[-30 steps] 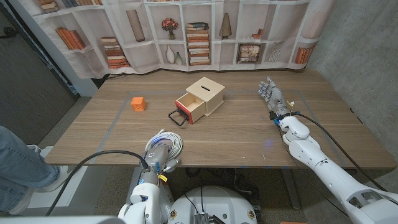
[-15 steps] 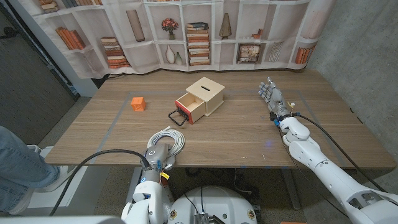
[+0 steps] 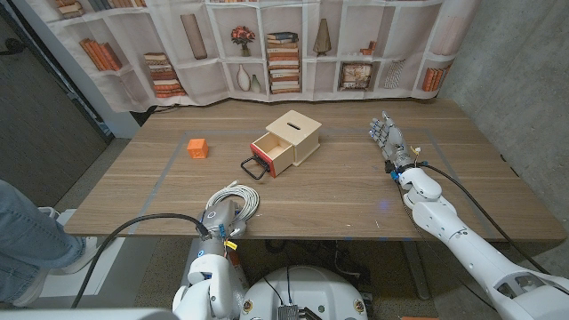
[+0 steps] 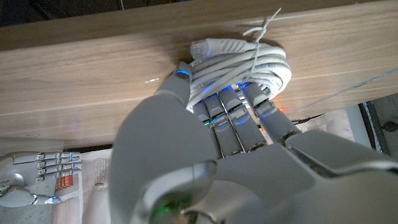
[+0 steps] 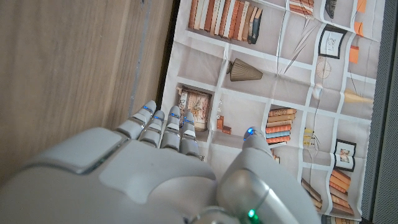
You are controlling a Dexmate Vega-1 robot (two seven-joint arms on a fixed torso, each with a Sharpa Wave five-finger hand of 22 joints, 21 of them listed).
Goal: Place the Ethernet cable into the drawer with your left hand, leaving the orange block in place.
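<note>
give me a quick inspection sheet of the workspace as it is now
surface: wooden table, faint taped lines on it.
job's things: coiled white Ethernet cable near the front edge; wooden box with its drawer pulled open; orange block apart, toward the robot's left.
clutter: nothing seen.
hands: left hand has its fingers on the coil, a firm grip not clear; right hand holds nothing, fingers straight.
cables: black cables run along both arms.
surroundings: printed bookshelf backdrop behind; a person's leg at the robot's left.
</note>
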